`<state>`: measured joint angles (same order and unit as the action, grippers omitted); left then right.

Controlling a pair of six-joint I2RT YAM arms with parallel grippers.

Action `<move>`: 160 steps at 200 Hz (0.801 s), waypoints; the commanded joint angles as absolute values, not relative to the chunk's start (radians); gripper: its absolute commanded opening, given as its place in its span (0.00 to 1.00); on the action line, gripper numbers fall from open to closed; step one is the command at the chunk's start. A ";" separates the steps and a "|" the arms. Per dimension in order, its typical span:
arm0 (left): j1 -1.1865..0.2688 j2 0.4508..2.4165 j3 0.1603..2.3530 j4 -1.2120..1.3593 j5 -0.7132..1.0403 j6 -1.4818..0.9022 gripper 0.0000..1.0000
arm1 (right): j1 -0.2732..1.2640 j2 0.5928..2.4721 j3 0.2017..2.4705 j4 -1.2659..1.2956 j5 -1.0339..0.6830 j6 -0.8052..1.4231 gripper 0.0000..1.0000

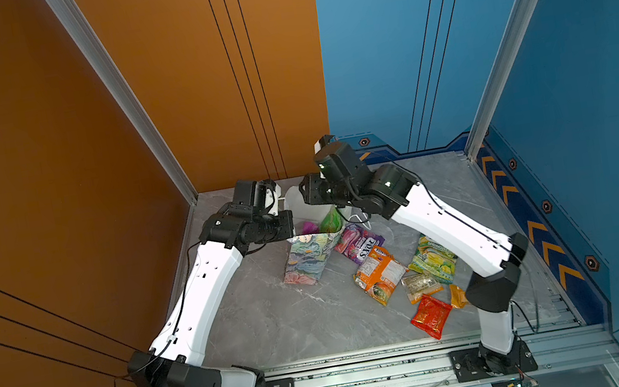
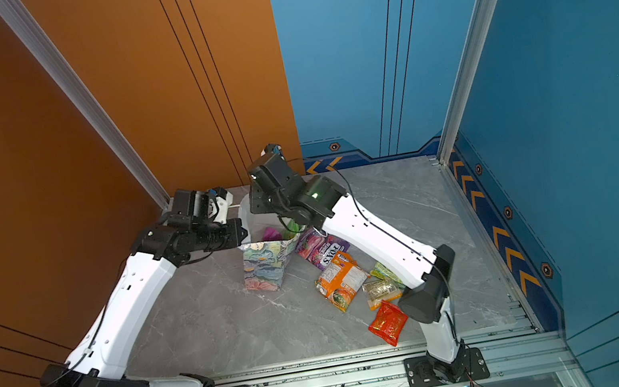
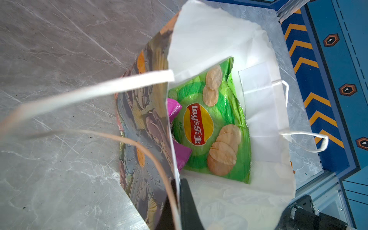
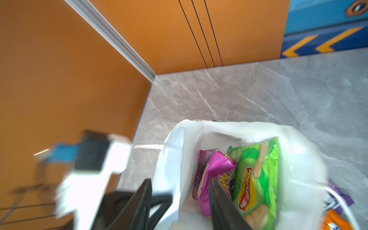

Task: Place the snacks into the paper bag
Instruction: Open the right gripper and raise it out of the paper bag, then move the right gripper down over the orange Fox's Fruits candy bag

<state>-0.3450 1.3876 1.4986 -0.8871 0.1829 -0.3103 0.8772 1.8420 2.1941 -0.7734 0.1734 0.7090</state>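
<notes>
So, from above: the paper bag (image 1: 306, 262) stands upright toward the back of the grey table (image 1: 270, 327), between the two arms, with its mouth open.
Loose snacks, both top views: a purple Fox's packet (image 1: 358, 243) lies just beside the bag. Nearer the front lie an orange packet (image 1: 380, 276), a yellow-green packet (image 1: 436, 258), a tan packet (image 1: 421, 286) and a red packet (image 1: 430, 316).
In the way: in a top view the right arm (image 2: 373, 235) covers most of the yellow-green packet. A small orange packet (image 1: 458, 296) shows at that arm's elbow in a top view only. The black wrists hang over the bag's mouth, leaving only slivers of green and purple showing.
Left wrist view: the left gripper (image 3: 175, 209) is pinched on the bag's near wall at the rim, and a white cord handle (image 3: 89, 93) loops toward the lens. Inside, the green Lay's packet (image 3: 211, 127) shows its logo, and a purple packet (image 3: 182, 157) is half hidden behind the wall.
Right wrist view, blurred: the right gripper (image 4: 179, 199) has its jaws apart and holds nothing. One finger is inside the bag over the purple packet, and the other is outside the white wall.
</notes>
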 commanded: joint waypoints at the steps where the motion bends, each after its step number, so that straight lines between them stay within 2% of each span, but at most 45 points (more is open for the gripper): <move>1: -0.335 1.374 1.505 -0.813 0.157 -0.299 0.00 | 0.863 1.713 2.014 -0.633 0.235 0.667 0.49; 50: -0.324 1.370 1.502 -0.813 0.127 -0.307 0.00 | 0.807 1.389 1.474 -0.419 0.402 0.631 0.56; 93: -0.304 1.364 1.500 -0.812 0.121 -0.313 0.00 | 0.643 1.178 1.112 -0.392 0.379 0.724 0.56; 102: -0.298 1.364 1.500 -0.813 0.122 -0.315 0.00 | 0.607 1.147 1.042 -0.381 0.359 0.752 0.61; 129: -0.286 1.370 1.496 -0.813 0.103 -0.314 0.00 | 0.509 1.133 0.889 -0.338 0.231 0.839 0.62; 160: -0.256 1.376 1.500 -0.811 0.146 -0.328 0.00 | 0.461 1.207 0.811 -0.294 0.134 0.869 0.63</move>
<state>-0.2783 1.3876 1.4925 -0.8867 0.1356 -0.3214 0.4824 1.1584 0.8532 -0.3576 0.2398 0.8139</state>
